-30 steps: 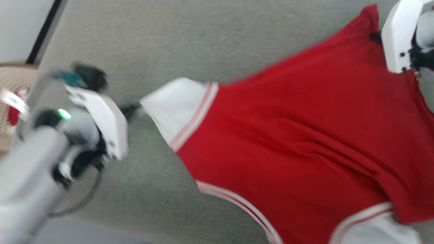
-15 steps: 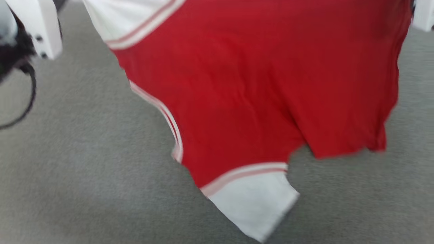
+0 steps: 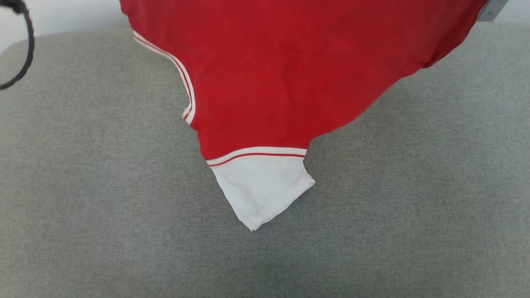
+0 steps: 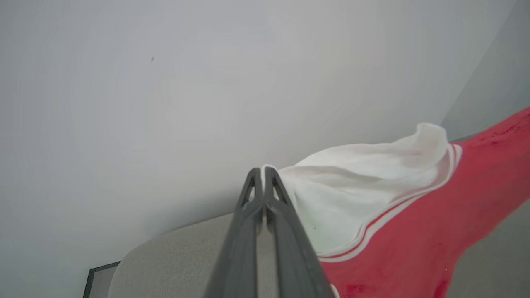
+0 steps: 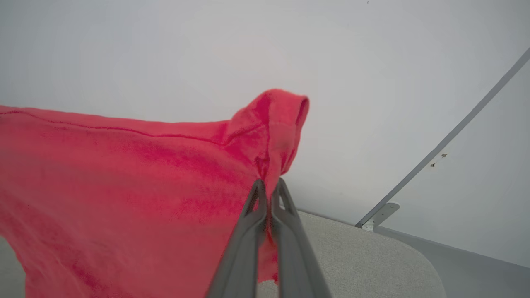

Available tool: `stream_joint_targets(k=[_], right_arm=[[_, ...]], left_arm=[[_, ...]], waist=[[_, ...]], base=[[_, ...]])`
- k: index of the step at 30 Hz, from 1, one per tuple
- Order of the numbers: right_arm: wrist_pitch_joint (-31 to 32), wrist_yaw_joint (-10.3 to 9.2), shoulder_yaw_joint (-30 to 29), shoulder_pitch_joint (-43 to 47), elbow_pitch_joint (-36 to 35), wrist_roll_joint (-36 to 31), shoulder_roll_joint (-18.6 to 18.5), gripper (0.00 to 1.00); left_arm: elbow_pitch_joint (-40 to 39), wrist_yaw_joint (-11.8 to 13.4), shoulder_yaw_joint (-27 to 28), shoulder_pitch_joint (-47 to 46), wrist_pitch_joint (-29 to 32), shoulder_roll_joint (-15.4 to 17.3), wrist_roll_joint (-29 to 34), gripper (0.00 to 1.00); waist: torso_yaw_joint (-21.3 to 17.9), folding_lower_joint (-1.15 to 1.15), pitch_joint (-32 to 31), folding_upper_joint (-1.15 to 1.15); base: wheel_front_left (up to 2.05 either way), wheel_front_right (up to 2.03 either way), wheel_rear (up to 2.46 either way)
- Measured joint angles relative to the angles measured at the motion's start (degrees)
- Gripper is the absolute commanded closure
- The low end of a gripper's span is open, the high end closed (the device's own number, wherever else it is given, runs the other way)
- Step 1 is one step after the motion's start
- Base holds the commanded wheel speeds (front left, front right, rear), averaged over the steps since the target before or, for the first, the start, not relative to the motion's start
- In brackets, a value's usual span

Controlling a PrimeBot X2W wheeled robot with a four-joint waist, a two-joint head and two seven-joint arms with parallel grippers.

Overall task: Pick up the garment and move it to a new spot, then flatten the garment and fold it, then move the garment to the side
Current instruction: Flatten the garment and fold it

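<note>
The garment [image 3: 285,70], a red jersey with white sleeves and red-and-white trim, hangs in the air over the grey cushion [image 3: 83,186]. Its lower white sleeve [image 3: 261,190] points down, its tip close to the cushion. In the left wrist view my left gripper [image 4: 262,171] is shut on the edge of the other white sleeve [image 4: 352,186]. In the right wrist view my right gripper [image 5: 268,184] is shut on a bunched red corner [image 5: 273,124] of the garment [image 5: 124,186]. The cloth stretches between the two grips.
The grey cushion has rounded far corners and ends at a pale wall [image 3: 62,16]. A dark cable loop [image 3: 25,49] hangs at the upper left. A thin grey rail with a metal bracket [image 5: 379,214] runs up the wall on the right.
The head camera still looks down at the grey cushion, but the basket has left its view. The garment, held by both grippers, now hangs higher, with its lower sleeve dangling over the cushion.
</note>
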Motion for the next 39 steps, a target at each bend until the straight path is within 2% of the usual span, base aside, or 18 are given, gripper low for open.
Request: stream_joint_targets(k=[4, 12, 18, 23, 25, 27, 31, 34, 39], right_arm=[[-3.1, -0.01, -1.9, -2.2, 2.8, -4.3, 3.0, 1.0], [-15.6, -0.13, -4.6, -10.7, 14.2, -14.9, 9.3, 1.0], [-31.0, -0.13, -9.2, -17.2, 22.8, -24.4, 12.5, 1.0], [-45.7, -0.13, -13.5, -22.2, 26.0, -34.1, 14.4, 1.0], [-50.0, -0.13, -14.0, -23.5, 27.0, -38.7, 14.6, 1.0], [-52.0, -0.14, -15.0, -23.9, 28.9, -41.5, 15.2, 1.0], [-51.7, -0.13, -16.2, -22.7, 34.5, -44.0, 16.7, 1.0], [-51.0, -0.13, -15.5, -20.7, 38.3, -44.7, 17.1, 1.0], [-49.1, -0.13, -15.2, -16.7, 43.7, -42.2, 17.4, 1.0]], left_arm=[[4.2, -1.0, 0.0, -2.9, -3.8, -2.8, 1.3, 1.0], [15.4, -2.2, 0.2, -12.4, -16.1, -7.7, 7.0, 1.0], [23.0, -2.6, 0.1, -21.0, -28.9, -9.8, 12.4, 1.0], [26.8, -2.0, 1.1, -27.6, -44.2, -10.9, 15.9, 1.0], [27.5, -2.8, 1.1, -28.7, -47.9, -11.4, 17.3, 1.0], [28.5, -3.1, 1.7, -28.7, -48.8, -12.3, 17.7, 1.0], [33.4, -5.6, 0.4, -24.3, -49.0, -13.5, 17.9, 1.0], [37.6, -7.6, -1.2, -20.8, -45.8, -14.2, 17.4, 1.0], [41.4, -9.9, -4.5, -15.0, -35.0, -16.0, 15.3, 1.0]], waist=[[-0.4, 0.0, 1.2, 0.0], [-1.3, 0.0, 6.2, 0.0], [-1.9, 0.0, 10.2, 0.0], [-1.9, 0.0, 12.9, 0.0], [-1.8, 0.0, 13.9, 0.0], [-1.5, 0.0, 14.8, 0.0], [-0.3, 0.0, 15.5, 0.0], [0.4, 0.0, 15.4, 0.0], [1.1, 0.0, 13.9, 0.0]], base=[[0.0, 0.0, 0.0], [0.0, 0.0, 0.0], [0.0, 0.0, 0.0], [0.0, 0.0, 0.0], [0.0, 0.0, 0.0], [0.0, 0.0, 0.0], [0.0, 0.0, 0.0], [0.0, 0.0, 0.0], [0.0, 0.0, 0.0]])
